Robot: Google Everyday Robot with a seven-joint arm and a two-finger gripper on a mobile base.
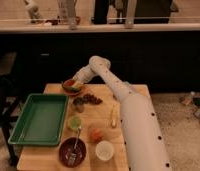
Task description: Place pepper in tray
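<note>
My gripper [76, 80] hangs at the back of the wooden table, right over the small orange bowl [68, 90]. A slim dark green pepper [76, 87] lies across that bowl's front left side, directly beneath the gripper; whether the two touch does not show. The large green tray [39, 120] sits to the front left of the bowl, with nothing in it.
A dark can [79, 104] and a dark cluster [93, 99] sit just in front of the bowl. Nearer me are a pale green cup [74, 122], an orange-red fruit [96, 134], a yellow slim item [113, 117], a dark red bowl with a utensil [73, 151] and a white cup [104, 150].
</note>
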